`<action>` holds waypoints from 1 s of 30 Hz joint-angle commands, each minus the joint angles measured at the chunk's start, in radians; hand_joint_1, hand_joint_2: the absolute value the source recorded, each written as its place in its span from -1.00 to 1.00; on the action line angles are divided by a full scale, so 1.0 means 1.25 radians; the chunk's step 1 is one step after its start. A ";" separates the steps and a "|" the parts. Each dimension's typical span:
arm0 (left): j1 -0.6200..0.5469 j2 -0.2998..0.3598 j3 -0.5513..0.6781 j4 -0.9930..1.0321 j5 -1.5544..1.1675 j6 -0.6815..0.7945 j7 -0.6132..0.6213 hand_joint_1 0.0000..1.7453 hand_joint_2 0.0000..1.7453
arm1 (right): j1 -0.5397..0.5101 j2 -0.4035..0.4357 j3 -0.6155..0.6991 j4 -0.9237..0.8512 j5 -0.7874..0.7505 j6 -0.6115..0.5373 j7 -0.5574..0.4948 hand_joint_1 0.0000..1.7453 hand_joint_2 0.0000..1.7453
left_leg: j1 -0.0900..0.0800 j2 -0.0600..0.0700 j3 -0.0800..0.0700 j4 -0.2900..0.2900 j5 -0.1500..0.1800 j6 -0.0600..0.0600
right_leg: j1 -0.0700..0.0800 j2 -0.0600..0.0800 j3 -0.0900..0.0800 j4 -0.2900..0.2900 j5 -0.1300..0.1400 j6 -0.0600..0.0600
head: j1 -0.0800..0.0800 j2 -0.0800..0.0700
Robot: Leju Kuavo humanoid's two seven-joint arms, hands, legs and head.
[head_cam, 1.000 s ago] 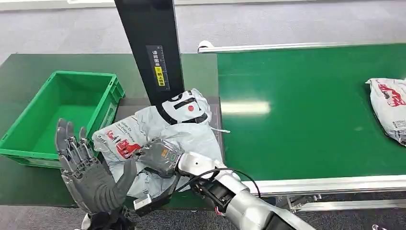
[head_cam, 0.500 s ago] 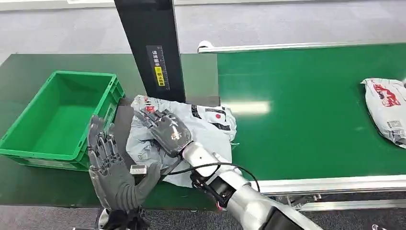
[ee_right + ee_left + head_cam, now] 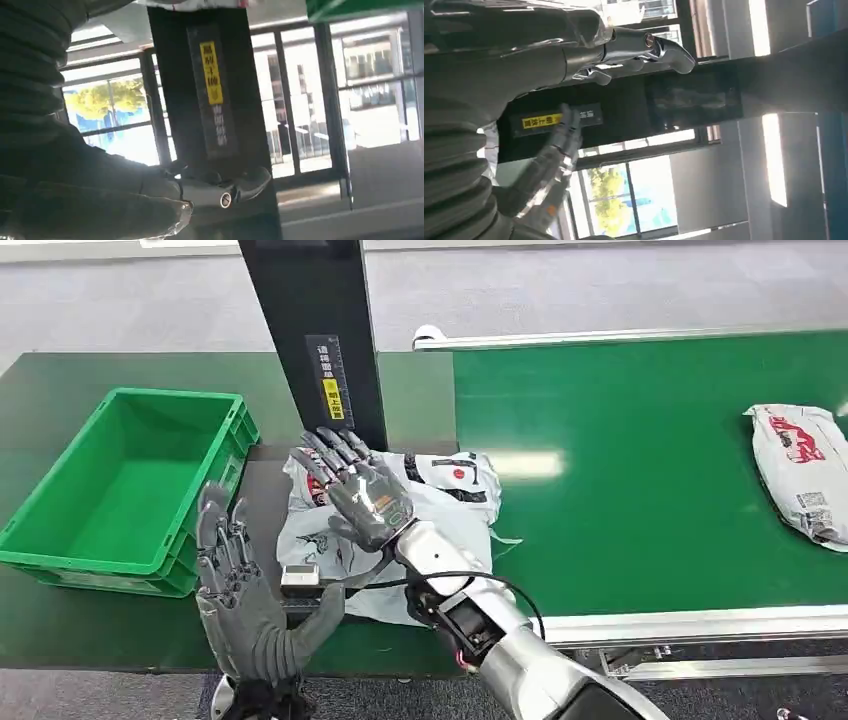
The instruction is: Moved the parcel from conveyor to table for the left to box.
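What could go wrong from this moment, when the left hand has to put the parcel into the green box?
1. The right hand is spread above the parcel, so the left hand may bump into it when reaching in.
2. The black post stands right behind the parcel; a high lift might hit it.
3. The parcel is a soft, crumpled bag, so it may sag, slip, or catch on the rim of the green box.
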 commanded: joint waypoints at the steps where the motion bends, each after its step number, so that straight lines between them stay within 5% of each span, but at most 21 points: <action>1: -0.027 0.015 -0.023 0.071 0.057 0.031 0.002 -1.00 1.00 | 0.026 -0.003 -0.278 -0.119 -0.196 -0.002 -0.189 -1.00 1.00 | 0.000 -0.003 -0.001 -0.001 0.001 0.000 | 0.000 -0.003 0.000 -0.001 0.001 0.000 | 0.000 0.000; 2: -0.027 0.015 -0.027 0.086 0.089 0.031 0.002 -1.00 1.00 | 0.013 -0.003 -0.265 -0.094 -0.371 0.099 -0.306 -1.00 1.00 | 0.000 -0.003 -0.001 0.000 0.001 0.000 | 0.000 -0.002 0.000 -0.001 0.000 0.000 | 0.000 0.000; 3: -0.029 0.023 -0.029 0.095 0.109 0.030 0.002 -1.00 1.00 | -0.034 -0.020 -0.228 -0.065 -0.773 0.315 -0.306 -1.00 1.00 | 0.000 -0.003 0.000 -0.001 0.001 0.001 | 0.000 -0.002 0.001 -0.001 0.001 0.000 | 0.000 0.000; 8: -0.009 0.006 0.029 0.162 0.146 -0.072 0.002 -1.00 1.00 | 0.053 -0.096 -0.273 -0.176 -1.036 0.583 -0.303 -1.00 1.00 | 0.000 -0.002 0.001 -0.003 0.003 0.001 | 0.000 -0.002 0.002 -0.004 0.002 0.000 | 0.000 0.000; 13: 0.000 -0.044 0.132 0.252 0.146 -0.180 0.002 -1.00 1.00 | 0.267 -0.230 -0.268 -0.463 -1.085 0.606 -0.295 -1.00 1.00 | 0.001 -0.009 0.005 -0.007 0.003 0.001 | 0.001 -0.009 0.009 -0.010 0.001 0.001 | 0.000 0.000; 17: -0.015 -0.038 0.161 0.323 0.083 -0.173 0.023 -1.00 1.00 | 0.442 -0.292 -0.357 -0.640 -0.996 0.432 -0.265 -1.00 1.00 | 0.000 -0.010 0.002 -0.003 0.001 0.001 | 0.000 -0.009 0.006 -0.005 -0.001 0.001 | 0.000 0.000; 19: -0.012 -0.031 0.177 0.339 -0.013 -0.174 0.087 -1.00 1.00 | 0.509 -0.306 -0.423 -0.666 -1.016 0.440 -0.255 -1.00 1.00 | 0.000 -0.010 0.001 -0.003 0.001 0.001 | 0.000 -0.009 0.005 -0.005 -0.001 0.001 | 0.001 0.000; 21: -0.016 -0.036 0.222 0.372 -0.063 -0.205 0.205 -1.00 1.00 | 0.579 -0.283 -0.534 -0.648 -1.021 0.403 -0.195 -1.00 1.00 | 0.000 -0.010 0.002 -0.003 0.000 0.001 | 0.000 -0.009 0.005 -0.006 -0.001 0.001 | 0.000 0.000; 25: -0.064 -0.037 0.252 0.431 -0.123 -0.239 0.220 -1.00 1.00 | 0.674 -0.219 -0.644 -0.624 -0.960 0.444 -0.226 -1.00 1.00 | 0.000 -0.008 0.002 -0.003 0.000 0.001 | 0.000 -0.007 0.005 -0.006 -0.001 0.000 | 0.000 0.000; 30: -0.083 -0.048 0.245 0.408 -0.320 -0.187 0.324 -1.00 1.00 | 0.719 -0.158 -0.641 -0.771 -0.901 0.453 -0.216 -1.00 1.00 | 0.000 -0.005 -0.001 -0.001 -0.002 0.001 | 0.000 -0.004 0.001 -0.002 -0.001 0.000 | 0.000 0.000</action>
